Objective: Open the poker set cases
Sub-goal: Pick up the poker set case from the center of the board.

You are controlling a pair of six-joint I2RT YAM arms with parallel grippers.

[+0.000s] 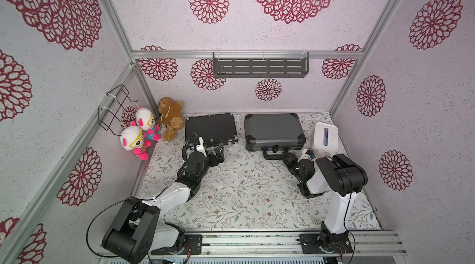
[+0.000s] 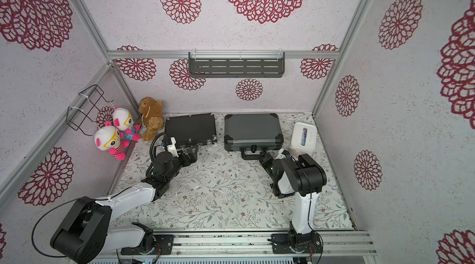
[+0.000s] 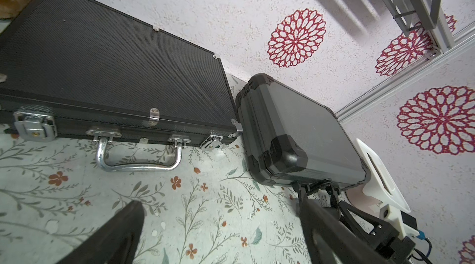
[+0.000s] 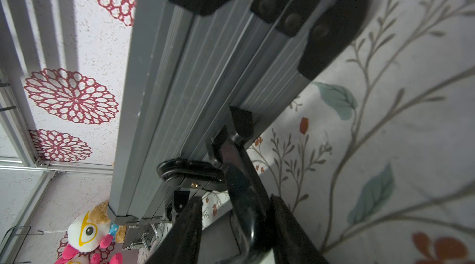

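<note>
Right wrist view: we see the right hand (image 4: pixel 236 198) narrow around the handle (image 4: pixel 241 162) of the grey case (image 4: pixel 180 69) (gap on one side). Left hand (image 3: pixel 221 202) wide, near the black case (image 3: pixel 115 64); both closed on the desk (image 3: pixel 77 193).

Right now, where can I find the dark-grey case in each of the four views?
In a top view: dark-grey case, right of centre, near the back wall.
In a top view: dark-grey case, about centre, near the back wall.
Left wrist: dark-grey case, lying closed beside the slim black case.
Right wrist: dark-grey case, very close, showing its ribbed front side.
Shared landmark: the floral table cover beneath it.
</note>
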